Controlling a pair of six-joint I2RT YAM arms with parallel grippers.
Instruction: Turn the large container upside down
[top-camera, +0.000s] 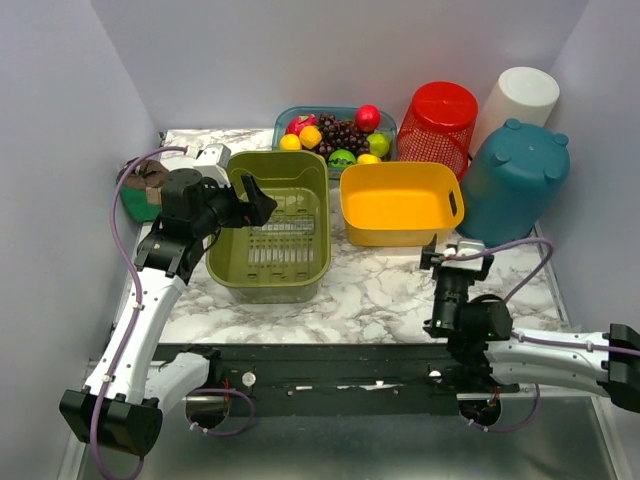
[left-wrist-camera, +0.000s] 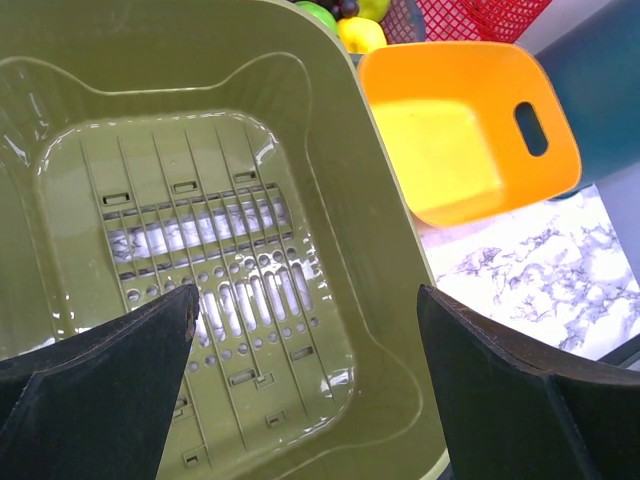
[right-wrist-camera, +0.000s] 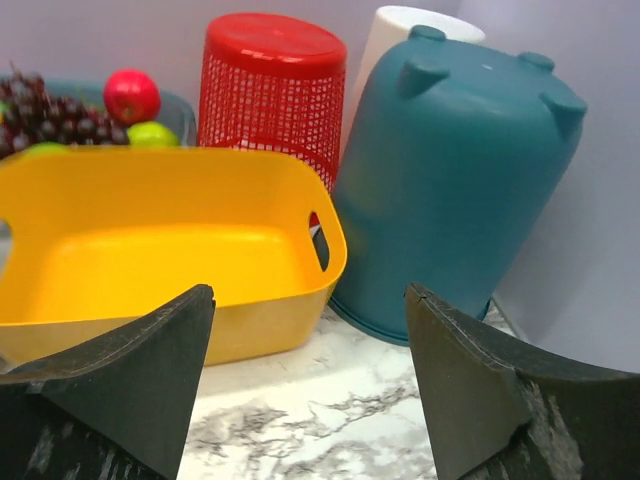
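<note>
The large container is a teal bin standing upside down at the back right, its stubby feet pointing up and its rim on the marble table. In the right wrist view the teal bin fills the right half. My right gripper is high over the table in front of it, apart from it. That gripper is open with only bare marble between its fingers. My left gripper hovers open over an olive-green slotted bin, with the bin's wall showing between the jaws.
An orange tub sits upright between the green bin and the teal one. Behind it stand an inverted red mesh basket, a white cylinder and a tray of fruit. Walls close in on both sides.
</note>
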